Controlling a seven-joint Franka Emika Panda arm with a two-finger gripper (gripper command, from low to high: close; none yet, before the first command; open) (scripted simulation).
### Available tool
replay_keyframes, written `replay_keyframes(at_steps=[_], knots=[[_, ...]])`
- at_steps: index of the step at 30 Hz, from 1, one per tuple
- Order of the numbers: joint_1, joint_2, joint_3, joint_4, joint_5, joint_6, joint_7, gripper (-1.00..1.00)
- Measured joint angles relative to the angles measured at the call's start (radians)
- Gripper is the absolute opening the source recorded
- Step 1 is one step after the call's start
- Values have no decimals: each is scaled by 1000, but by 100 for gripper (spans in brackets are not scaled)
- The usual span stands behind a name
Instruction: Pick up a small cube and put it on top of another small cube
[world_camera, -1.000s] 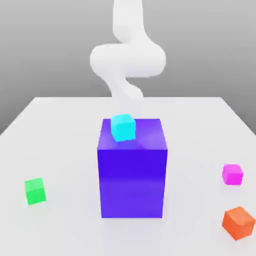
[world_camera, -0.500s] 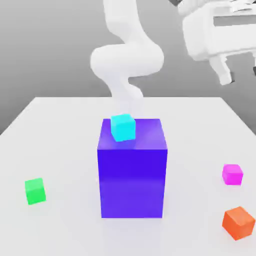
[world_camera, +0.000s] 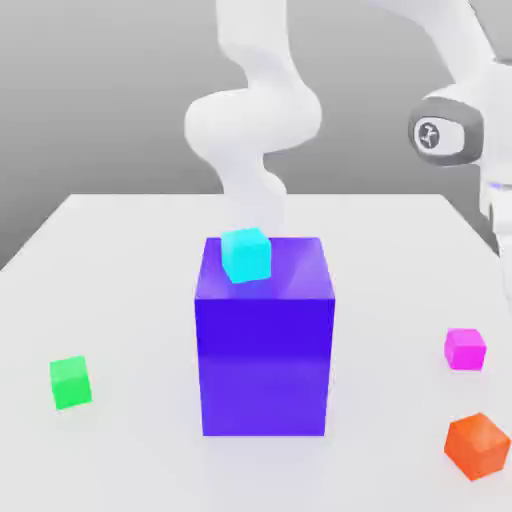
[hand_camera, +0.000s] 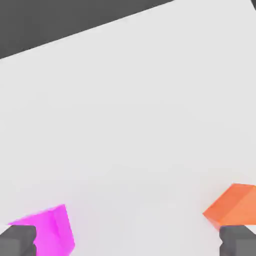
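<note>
The small magenta cube (world_camera: 465, 349) rests on the white table (world_camera: 120, 280) at the exterior view's right. Far across at that view's left lies the small green cube (world_camera: 70, 381). My arm's wrist (world_camera: 450, 132) hangs high over the right side, above the magenta cube. In the hand view my gripper (hand_camera: 127, 242) is open, its two dark fingertips (hand_camera: 17, 241) set wide apart above bare table. The magenta cube (hand_camera: 47, 232) lies beside one fingertip and an orange cube (hand_camera: 232, 206) beside the other. Nothing is between the fingers.
A big blue-purple block (world_camera: 265, 340) stands mid-table with a cyan cube (world_camera: 246, 254) on its top. The orange cube (world_camera: 477, 445) sits near the front right corner, close to the magenta cube. The arm's base column (world_camera: 250, 120) rises behind the block.
The arm has swung over to the exterior view's right and come down. The hand, high at the upper right half a second ago, has dropped lower at the right edge. No cube has moved.
</note>
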Motion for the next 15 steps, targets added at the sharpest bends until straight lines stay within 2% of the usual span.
replay_keyframes(at_steps=[4,7,10,11,15], knots=[[63,96,-5,-43,-148,60,51,0],[105,195,-57,-33,-249,134,112,0],[160,303,-124,-12,-307,219,155,0],[174,330,-140,-7,-315,241,163,-100],[174,330,-140,-7,-317,240,164,-100]])
